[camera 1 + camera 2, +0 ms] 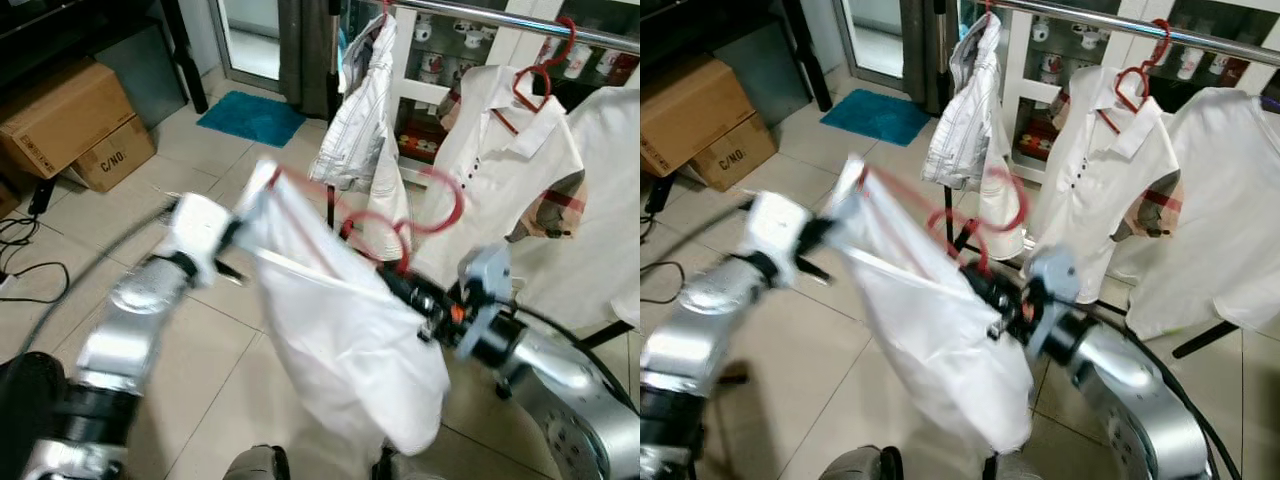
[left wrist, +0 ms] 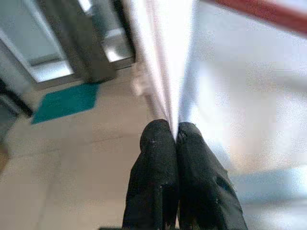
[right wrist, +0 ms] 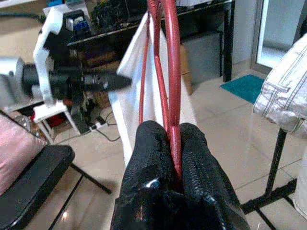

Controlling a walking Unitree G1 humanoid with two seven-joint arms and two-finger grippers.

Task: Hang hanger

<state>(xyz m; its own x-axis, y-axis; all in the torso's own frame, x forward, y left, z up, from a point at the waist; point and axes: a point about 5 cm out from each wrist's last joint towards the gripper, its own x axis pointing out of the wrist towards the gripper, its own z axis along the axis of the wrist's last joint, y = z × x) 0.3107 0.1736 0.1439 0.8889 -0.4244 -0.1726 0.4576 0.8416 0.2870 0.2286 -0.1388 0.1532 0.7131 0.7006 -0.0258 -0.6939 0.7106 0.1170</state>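
**A:** Where's your hanger right now?

**B:** The red hanger point(image 1: 400, 215) is up in the air between both arms, with a white garment point(image 1: 340, 330) draped on it. Your right gripper point(image 3: 173, 143) is clenched on the red wire near the hook; your left gripper point(image 2: 169, 132) is pinched shut on a fold of the white cloth at the far left shoulder end.

**A:** And the rail?

**B:** The metal rail point(image 1: 520, 20) lies far and to the right, above the hook. It runs left to right across the top of the scene, and so does the hanger's long axis, roughly, tilting down toward the right arm. Your right arm is the nearer one to the rail, so I'd judge that it carries the hook up and over while the left only keeps the cloth spread.

**A:** Anything crowding the spot?

**B:** A striped shirt point(image 1: 365, 110) hangs on the rail's left, and a white polo point(image 1: 510, 170) on another red hanger hangs to the right. The gap between them looks like your opening.

**A:** Any writing?

**B:** The cardboard box point(image 1: 110, 155) on the floor at far left reads "C/NO:". Nothing else is legible.
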